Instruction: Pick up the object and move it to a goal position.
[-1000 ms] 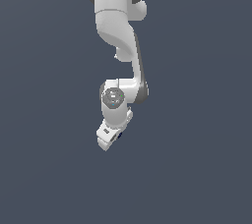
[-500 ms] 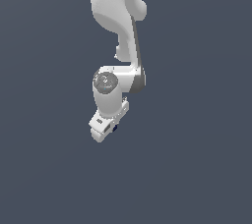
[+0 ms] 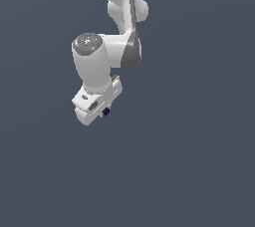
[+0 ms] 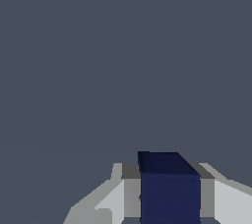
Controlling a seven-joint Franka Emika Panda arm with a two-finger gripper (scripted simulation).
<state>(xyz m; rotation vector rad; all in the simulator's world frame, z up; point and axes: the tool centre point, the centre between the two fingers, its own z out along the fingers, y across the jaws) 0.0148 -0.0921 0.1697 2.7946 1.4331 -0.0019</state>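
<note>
Inspection from my remote station, reading the exterior view from its left to its right: nothing but flat grey ground lies on that view's left, then the gripper (image 3: 102,114) at the end of the white Franka arm (image 3: 117,19), which comes in from the top edge, then bare grey again on the right. The gripper is clenched on the navy-blue cube (image 3: 105,113), of which only a small dark corner peeks out below the white hand in this view. The wrist view confirms the hold: the cube (image 4: 170,188) sits squarely between the two fingers (image 4: 224,201), one on either flank, touching both. I judge the pick-up part of the task complete, since the cube appears carried by the hand rather than resting on any surface I can make out. What remains is the transfer to the goal. No goal marker shows in either view, so I cannot say how near the cube is to it, nor in which direction it lies. Height above the ground cannot be judged either, as no shadow or table edge is visible.
</note>
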